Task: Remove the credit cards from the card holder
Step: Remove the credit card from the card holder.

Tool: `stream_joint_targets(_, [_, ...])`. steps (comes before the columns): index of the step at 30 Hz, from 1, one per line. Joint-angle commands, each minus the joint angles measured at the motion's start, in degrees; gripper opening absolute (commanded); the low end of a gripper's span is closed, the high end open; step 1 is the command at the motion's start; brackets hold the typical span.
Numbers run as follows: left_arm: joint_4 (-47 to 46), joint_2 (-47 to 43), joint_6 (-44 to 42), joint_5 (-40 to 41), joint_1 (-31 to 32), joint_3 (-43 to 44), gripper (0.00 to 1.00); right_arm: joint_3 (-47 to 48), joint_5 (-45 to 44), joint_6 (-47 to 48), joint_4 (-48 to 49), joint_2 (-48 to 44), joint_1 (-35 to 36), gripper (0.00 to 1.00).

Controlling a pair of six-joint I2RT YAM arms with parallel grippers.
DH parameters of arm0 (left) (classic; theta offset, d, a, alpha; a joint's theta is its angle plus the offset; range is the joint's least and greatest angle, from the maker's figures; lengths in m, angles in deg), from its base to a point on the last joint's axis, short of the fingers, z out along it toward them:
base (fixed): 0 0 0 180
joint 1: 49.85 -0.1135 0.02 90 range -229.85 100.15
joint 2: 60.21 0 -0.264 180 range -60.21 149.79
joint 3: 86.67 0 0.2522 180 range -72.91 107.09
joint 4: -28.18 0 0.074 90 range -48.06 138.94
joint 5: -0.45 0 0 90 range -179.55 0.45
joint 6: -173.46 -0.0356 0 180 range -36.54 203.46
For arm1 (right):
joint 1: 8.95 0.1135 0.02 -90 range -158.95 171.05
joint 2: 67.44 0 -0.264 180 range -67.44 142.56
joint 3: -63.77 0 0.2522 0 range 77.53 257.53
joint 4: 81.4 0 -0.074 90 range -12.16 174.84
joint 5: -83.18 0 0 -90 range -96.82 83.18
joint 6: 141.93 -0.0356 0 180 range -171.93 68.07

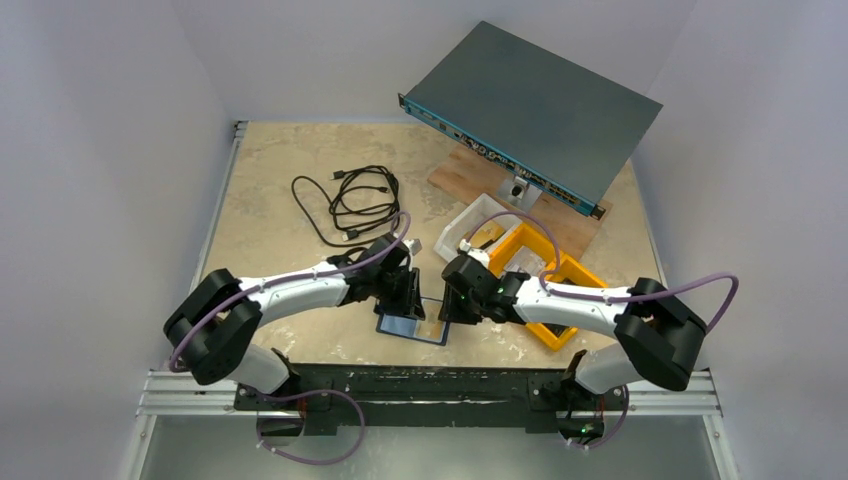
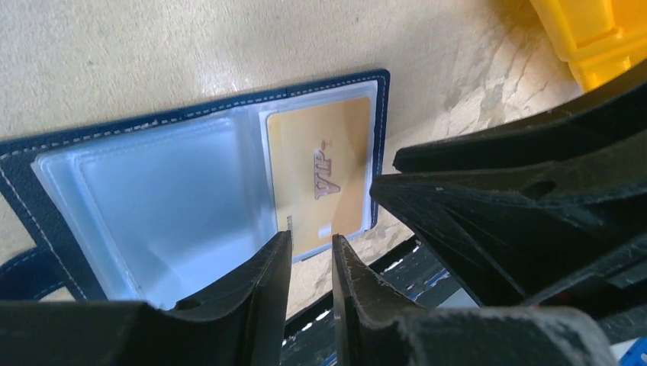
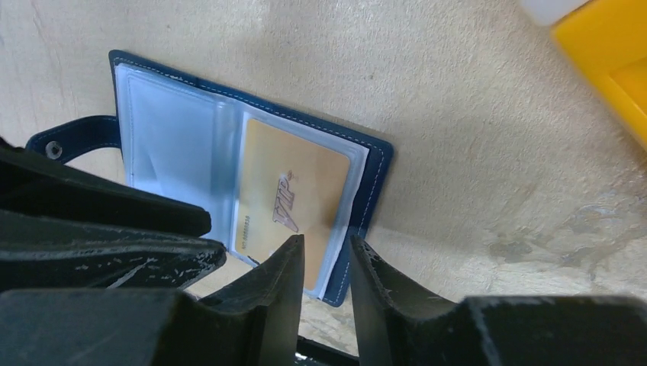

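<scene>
— Where's the card holder [image 1: 412, 326]?
— It's open flat at the near edge of the bench [image 1: 270, 230], long axis left-right, between and just under both arms. The gold card [image 2: 324, 171] sits in its right pocket; the left pocket looks empty.
— Which is nearer?
— The right end effector [image 3: 326, 255], jaws slightly apart over that pocket's edge. I can't tell if it's pinching. The left end effector [image 2: 311, 252] is released, with a narrow gap.
— And the yellow bins [image 1: 560, 290]?
— Off right, contents unclear.

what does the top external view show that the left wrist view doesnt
Only the top external view: the coiled black cable, the grey rack unit, a wooden board and a white bin. Only the left wrist view: the VIP lettering on the gold card and the white stitching. Both: the open card holder, the yellow bin and the table.
</scene>
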Motion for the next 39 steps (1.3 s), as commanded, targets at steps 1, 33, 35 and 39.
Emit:
stream_joint_targets(1, [-4.99, 1.32, 1.05, -2.62, -1.73, 0.27, 0.25, 0.53, -2.41, -0.81, -0.16, -0.47, -0.07, 0.27])
stream_joint_targets(33, [-12.28, 4.55, 2.34, -7.55, -5.72, -5.65, 0.23, 5.3, -1.21, 3.25, 0.95, 9.06, 0.04, 0.02])
stream_joint_targets(35, [-12.48, 4.05, 2.56, -8.23, -6.04, -5.71, 0.22, 5.26, -1.08, 3.26, 1.05, 9.43, 0.04, 0.02])
stream_joint_targets(39, [-13.85, 3.0, 3.24, -10.74, -6.37, -5.95, 0.21, 5.32, -0.78, 3.44, 1.15, 10.39, 0.04, 0.02])
